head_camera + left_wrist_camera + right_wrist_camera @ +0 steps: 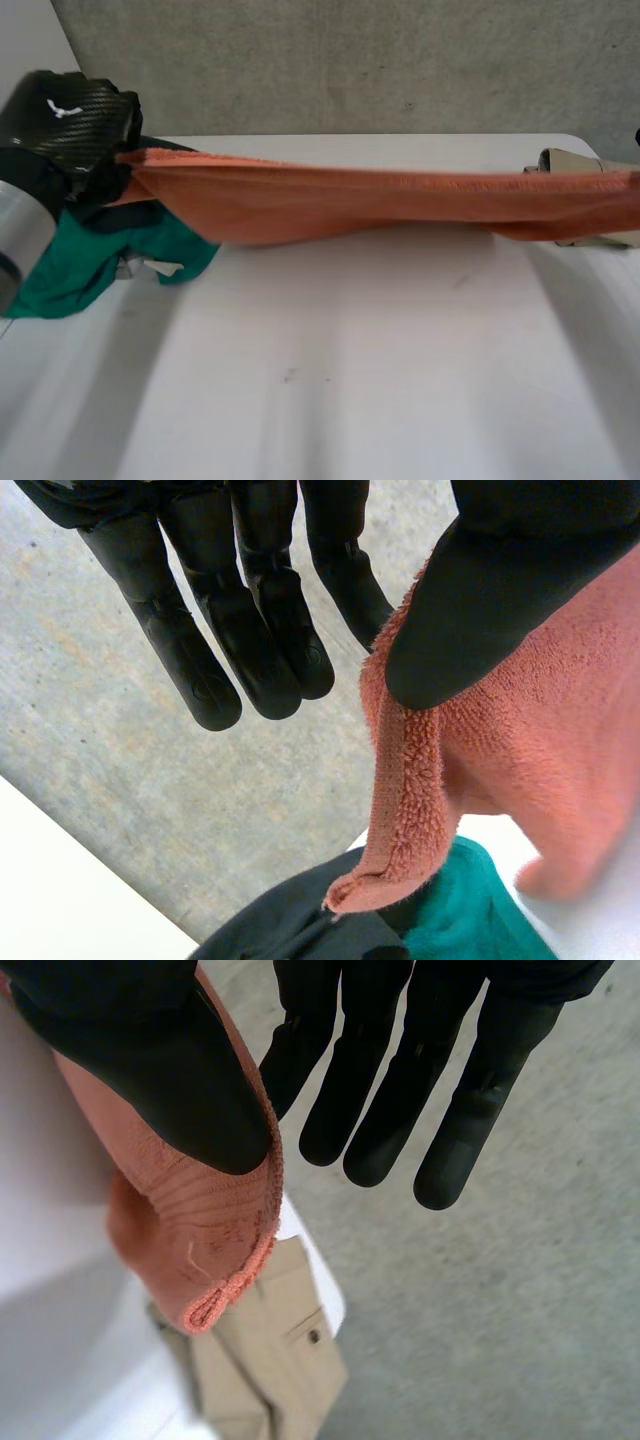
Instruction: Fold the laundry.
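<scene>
Head view: orange towel (380, 200) stretched above the table (350, 380), from left hand (75, 125) at ten o'clock to three o'clock. Left wrist view: its thumb pinches the towel's edge, seemingly against a finger. Right wrist view: right hand (150, 1050) pinches the other end.

The white table (400, 380) is lit softly but unevenly. A faint shadow is cast beneath the stretched orange terry towel (380, 200).
</scene>
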Tool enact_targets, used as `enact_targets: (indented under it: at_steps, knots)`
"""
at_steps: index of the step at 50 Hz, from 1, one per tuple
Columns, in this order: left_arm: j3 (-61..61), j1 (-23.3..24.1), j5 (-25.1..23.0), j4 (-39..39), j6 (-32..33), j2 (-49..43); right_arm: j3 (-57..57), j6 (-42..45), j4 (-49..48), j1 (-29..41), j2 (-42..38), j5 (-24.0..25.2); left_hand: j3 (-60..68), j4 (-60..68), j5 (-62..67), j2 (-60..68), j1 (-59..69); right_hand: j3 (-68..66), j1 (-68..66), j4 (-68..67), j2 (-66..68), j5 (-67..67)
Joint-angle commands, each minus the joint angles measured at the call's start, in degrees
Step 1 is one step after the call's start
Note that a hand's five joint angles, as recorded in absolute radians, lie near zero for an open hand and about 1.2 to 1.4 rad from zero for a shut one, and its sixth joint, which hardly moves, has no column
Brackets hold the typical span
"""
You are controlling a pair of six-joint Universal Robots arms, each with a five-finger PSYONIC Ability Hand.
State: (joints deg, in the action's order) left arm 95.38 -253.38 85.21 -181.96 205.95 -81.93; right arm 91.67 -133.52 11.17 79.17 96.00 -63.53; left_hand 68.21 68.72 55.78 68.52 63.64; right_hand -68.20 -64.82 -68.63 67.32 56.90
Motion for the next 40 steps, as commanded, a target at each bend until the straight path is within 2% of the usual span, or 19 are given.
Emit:
enact_targets:
  at_steps: [1,3,8,12,13,17,20,22,24,25,26,29,30,33,40]
  knots:
    - [2.8,0.2,-0.1,3.7,0.2,-1.9,-2.0,1.4,12.0,0.2,-4.7,1.3,11.8,11.3,14.2,11.5,16.4,-11.8,-15.2,-11.4,12.7,13.1]
    - [3.6,0.2,0.0,3.4,0.4,-5.0,-2.7,2.5,12.0,0.8,-11.3,0.7,11.8,11.3,14.2,11.5,16.4,-11.8,-15.2,-11.4,12.7,13.1]
    - [-0.1,0.2,0.2,-1.5,5.2,-20.5,-7.5,4.0,11.9,3.4,-21.6,-2.2,11.8,11.3,14.2,11.5,16.4,-11.8,-15.2,-11.4,12.7,13.1]
    - [-8.4,1.3,0.4,-5.4,10.3,-29.9,-15.2,4.0,11.9,8.1,-29.3,-9.6,11.8,11.3,14.2,11.5,16.4,-11.8,-15.2,-11.4,12.7,13.1]
    - [-11.2,1.8,0.5,-6.2,11.4,-32.0,-19.3,3.7,11.8,10.3,-32.3,-12.7,11.8,11.3,14.2,11.5,16.4,-11.8,-15.2,-11.4,12.7,13.1]
    - [-25.2,3.2,0.7,-9.2,13.5,-38.9,-31.4,0.6,7.8,15.6,-36.9,-18.2,11.8,11.3,14.2,11.5,16.4,-11.8,-15.2,-11.4,12.7,13.1]
    - [-37.7,3.7,0.7,-13.1,12.7,-42.0,-37.6,-3.6,2.1,17.0,-37.6,-19.3,11.8,11.3,14.2,11.5,16.4,-11.8,-15.2,-11.4,12.7,13.1]
    - [-44.4,3.7,0.7,-18.4,11.6,-42.5,-41.4,-9.0,-6.7,17.4,-37.1,-19.5,11.8,11.3,14.2,11.5,16.4,-11.8,-15.2,-11.4,12.7,13.1]
    - [-47.3,3.7,0.7,-23.1,10.4,-42.4,-41.9,-13.1,-14.2,17.5,-36.1,-19.4,11.8,11.3,14.2,11.5,16.4,-11.8,-15.2,-11.4,12.7,13.1]
    - [-48.3,3.6,0.8,-26.0,9.7,-42.3,-41.3,-17.2,-22.5,17.4,-34.1,-19.5,11.8,11.3,14.2,11.5,16.4,-11.8,-15.2,-11.4,12.7,13.1]
    - [-49.1,3.8,1.0,-31.9,7.6,-42.0,-40.7,-18.9,-26.7,17.4,-33.0,-19.8,11.8,11.3,14.2,11.5,16.4,-11.8,-15.2,-11.4,12.7,13.1]
    - [-49.3,3.6,1.9,-39.2,5.3,-41.2,-38.2,-22.6,-39.6,17.4,-29.7,-20.4,11.8,11.3,14.2,11.5,16.4,-11.8,-15.2,-11.4,12.7,13.1]
    - [-49.2,3.6,3.3,-42.1,4.9,-40.1,-37.9,-22.5,-41.1,17.5,-29.6,-20.7,11.8,11.3,14.2,11.5,16.4,-11.8,-15.2,-11.4,12.7,13.1]
    - [-49.2,3.4,5.2,-42.1,5.0,-39.4,-38.2,-21.8,-41.5,17.8,-29.6,-20.5,11.8,11.3,14.2,11.5,16.4,-11.8,-15.2,-11.4,12.7,13.1]
    - [-40.0,2.9,6.5,-34.2,4.8,-38.7,-35.0,-21.6,-36.9,17.8,-31.8,-18.5,11.8,11.3,14.2,11.5,16.4,-11.8,-15.2,-11.4,12.7,13.1]
